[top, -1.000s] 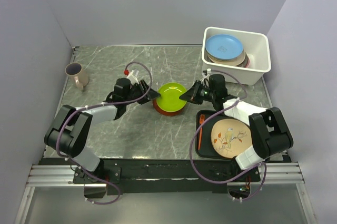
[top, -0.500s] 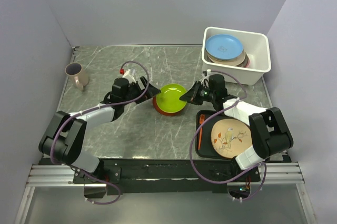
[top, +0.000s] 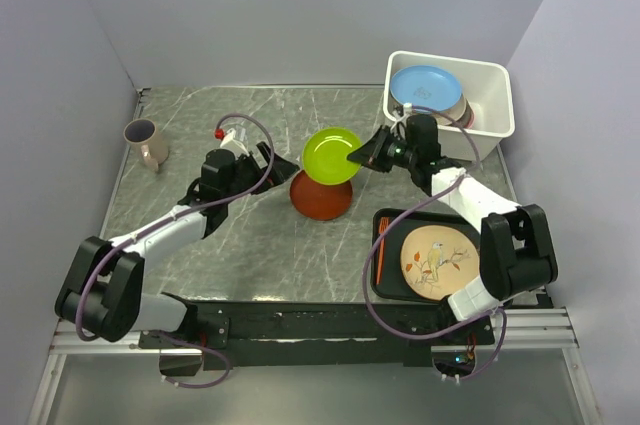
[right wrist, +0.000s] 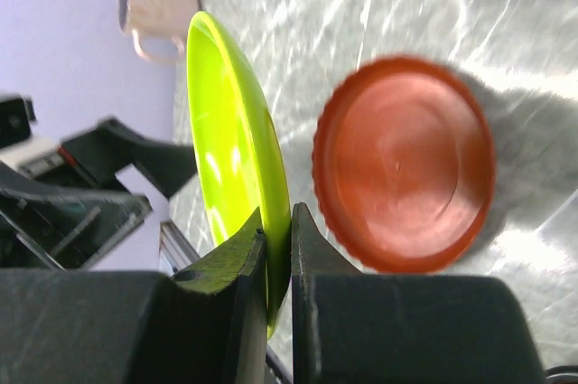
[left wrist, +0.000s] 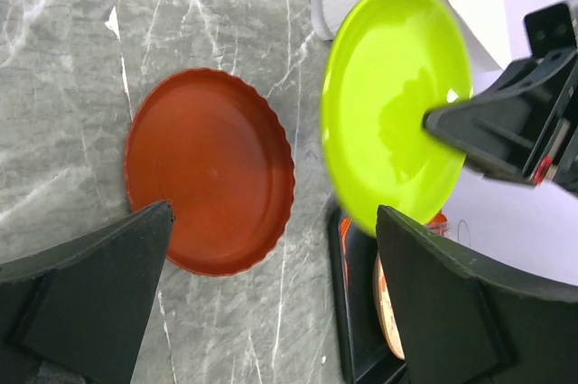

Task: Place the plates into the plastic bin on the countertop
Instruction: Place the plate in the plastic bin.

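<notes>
The right tool [top: 353,157] is pinched shut on the rim of the yellow-green plate [top: 330,153]. That plate hangs in the air, tilted on edge, above the far side of the red-orange plate [top: 320,197] and clear of it (the right wrist view shows one finger on each face of the rim). The red-orange plate, with its scalloped rim, lies flat on the bench [top: 200,115].

The left tool [top: 270,167] stands just to the left of the red-orange plate with its jaws spread wide, holding nothing. In the left wrist view its two fingers frame that plate without touching it.

The plastic bin [top: 497,95] sits well beyond the red-orange plate and to its right. Inside it a blue plate [top: 425,88] lies on top of a stack of paler plates [top: 458,111]; how many lie beneath cannot be told.

On the near right of the red-orange plate, close by, a black tray [top: 385,280] carries a cream plate with a bird-and-branch pattern [top: 435,260]. An orange fork [top: 381,245] lies on the tray at the side nearest the red-orange plate.

Far to the left of the red-orange plate, a pinkish mug [top: 145,142] stands upright on the bench.
</notes>
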`<move>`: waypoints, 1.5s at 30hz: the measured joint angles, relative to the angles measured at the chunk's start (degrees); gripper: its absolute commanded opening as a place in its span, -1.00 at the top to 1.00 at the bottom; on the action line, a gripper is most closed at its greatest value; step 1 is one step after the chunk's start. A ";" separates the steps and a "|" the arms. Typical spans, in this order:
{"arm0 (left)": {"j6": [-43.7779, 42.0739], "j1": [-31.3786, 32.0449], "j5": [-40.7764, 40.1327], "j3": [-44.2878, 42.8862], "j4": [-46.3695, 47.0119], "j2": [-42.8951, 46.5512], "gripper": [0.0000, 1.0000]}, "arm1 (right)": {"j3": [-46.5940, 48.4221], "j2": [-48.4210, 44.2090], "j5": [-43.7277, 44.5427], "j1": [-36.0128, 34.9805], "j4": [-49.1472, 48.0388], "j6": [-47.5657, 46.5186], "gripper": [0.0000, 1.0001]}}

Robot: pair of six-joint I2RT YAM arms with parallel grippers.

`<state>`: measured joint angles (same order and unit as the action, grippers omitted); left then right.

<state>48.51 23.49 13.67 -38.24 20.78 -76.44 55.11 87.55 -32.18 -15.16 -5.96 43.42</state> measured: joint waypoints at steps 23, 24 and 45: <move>-1.11 0.00 -0.48 0.46 -1.86 -1.31 -0.99 | 15.52 2.78 -2.23 17.18 7.82 -1.53 0.96; -1.11 0.00 -0.48 0.48 -1.86 -1.53 -0.99 | 16.35 3.61 -2.29 18.10 8.11 -1.53 0.96; -1.09 0.00 -0.04 1.33 -2.25 -4.17 -0.99 | 28.44 17.18 -3.67 27.96 7.32 3.96 0.96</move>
<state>47.42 23.49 13.63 -36.91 18.52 -80.62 83.55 104.73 -35.86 12.80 1.37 47.37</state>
